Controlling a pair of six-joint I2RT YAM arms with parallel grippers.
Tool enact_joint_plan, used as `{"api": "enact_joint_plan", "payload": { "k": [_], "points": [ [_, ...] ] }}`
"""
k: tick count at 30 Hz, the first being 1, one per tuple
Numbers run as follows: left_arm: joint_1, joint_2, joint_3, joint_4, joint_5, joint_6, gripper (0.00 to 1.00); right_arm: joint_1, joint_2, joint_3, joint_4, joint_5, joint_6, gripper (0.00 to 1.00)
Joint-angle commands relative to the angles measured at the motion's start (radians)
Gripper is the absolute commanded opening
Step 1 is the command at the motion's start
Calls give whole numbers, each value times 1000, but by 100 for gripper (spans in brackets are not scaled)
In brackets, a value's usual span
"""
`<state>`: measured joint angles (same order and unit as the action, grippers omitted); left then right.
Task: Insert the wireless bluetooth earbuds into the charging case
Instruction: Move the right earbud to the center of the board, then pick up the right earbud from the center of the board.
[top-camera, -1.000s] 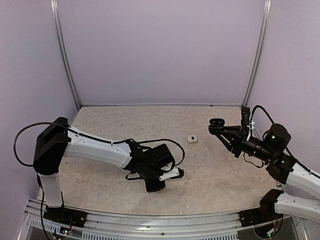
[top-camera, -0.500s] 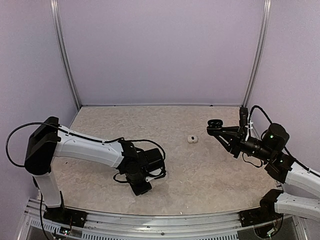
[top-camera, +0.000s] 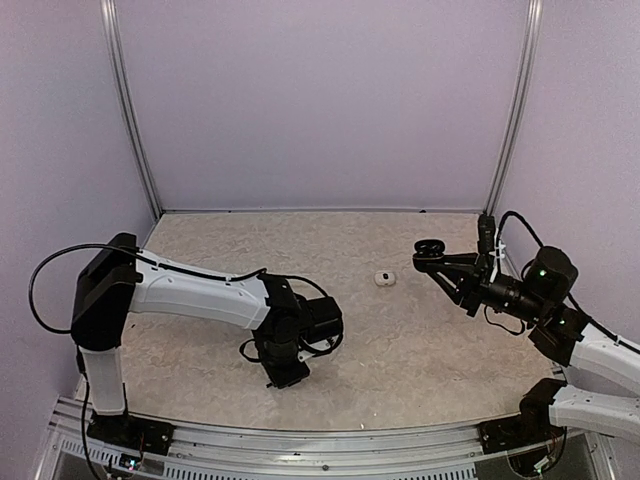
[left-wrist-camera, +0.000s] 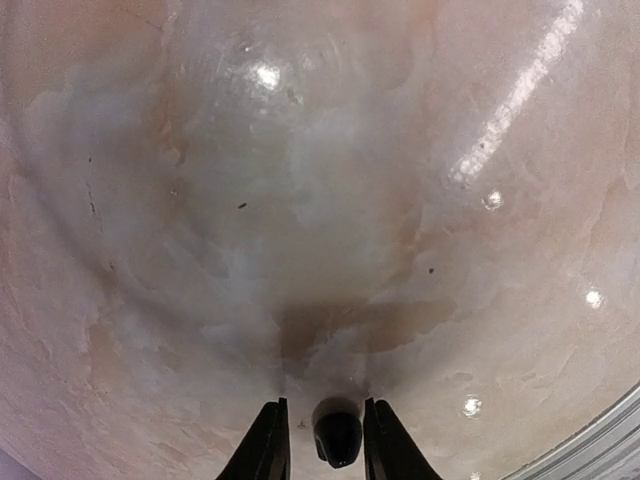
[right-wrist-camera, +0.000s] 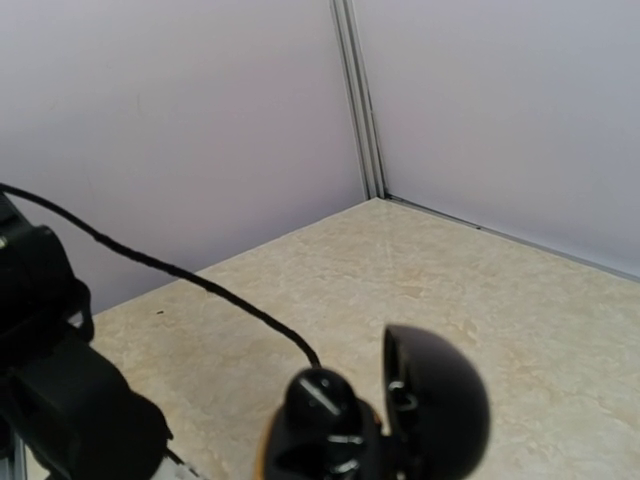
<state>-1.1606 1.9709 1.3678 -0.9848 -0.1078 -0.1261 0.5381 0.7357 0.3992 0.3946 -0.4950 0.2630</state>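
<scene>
A beige, marbled tabletop (top-camera: 430, 345) is seen from above, enclosed on three sides by plain lavender panels: a back wall (top-camera: 320, 100), a left wall (top-camera: 50, 150) and a right wall (top-camera: 595, 120). The back corners are marked by two slim metal posts, the left post (top-camera: 132, 120) and the right post (top-camera: 514, 110), both shown leaning slightly outward towards the top. A ribbed aluminium rail (top-camera: 320, 458) is fitted along the near edge. In the left wrist view the tabletop is shown close up and glossy, with bright light reflections (left-wrist-camera: 266, 75) scattered over it. In the right wrist view a corner post (right-wrist-camera: 358, 100) is seen between two lavender panels, running down to the tabletop.
</scene>
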Motion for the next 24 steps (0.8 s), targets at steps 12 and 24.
{"api": "enact_joint_plan", "payload": {
  "k": [12, 24],
  "points": [
    [-26, 59, 33, -81, -5, 11, 25, -10, -17, 22, 23, -5, -5, 0],
    [-11, 12, 25, 1, -55, 3, 11, -10, -14, 18, 33, -9, -5, 0]
  ]
}}
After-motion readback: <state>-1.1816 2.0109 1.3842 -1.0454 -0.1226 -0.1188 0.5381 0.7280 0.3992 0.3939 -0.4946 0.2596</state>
